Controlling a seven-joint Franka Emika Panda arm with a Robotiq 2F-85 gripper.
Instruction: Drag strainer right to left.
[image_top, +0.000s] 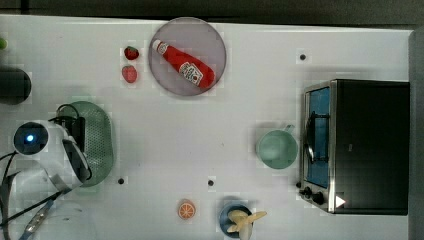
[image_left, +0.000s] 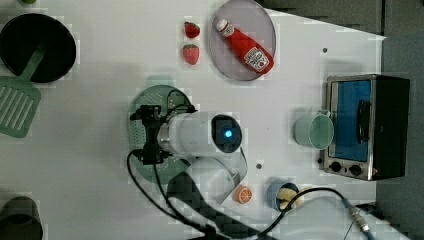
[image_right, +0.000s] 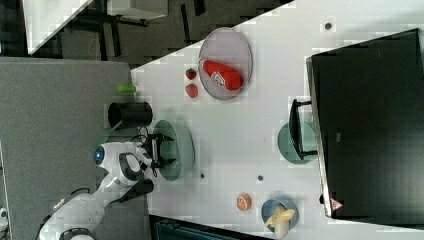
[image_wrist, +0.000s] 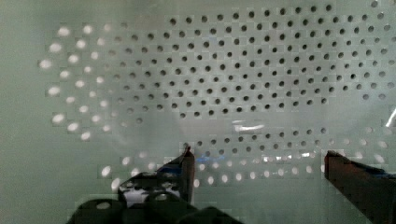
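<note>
Strainer (image_wrist: 243, 79) lies directly under the gripper (image_wrist: 257, 161), its perforated bottom close below the fingertips. The gripper stands with its two fingers (image_wrist: 187, 163) spread apart inside the basket, holding nothing. In the top view the strainer (image_top: 97, 142) sits on the white surface (image_top: 200, 140), half hidden beneath the arm.

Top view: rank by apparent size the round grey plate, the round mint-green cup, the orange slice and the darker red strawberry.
1. Round grey plate
2. Round mint-green cup
3. Orange slice
4. Darker red strawberry; the last two look close, so that order is unsure.
</note>
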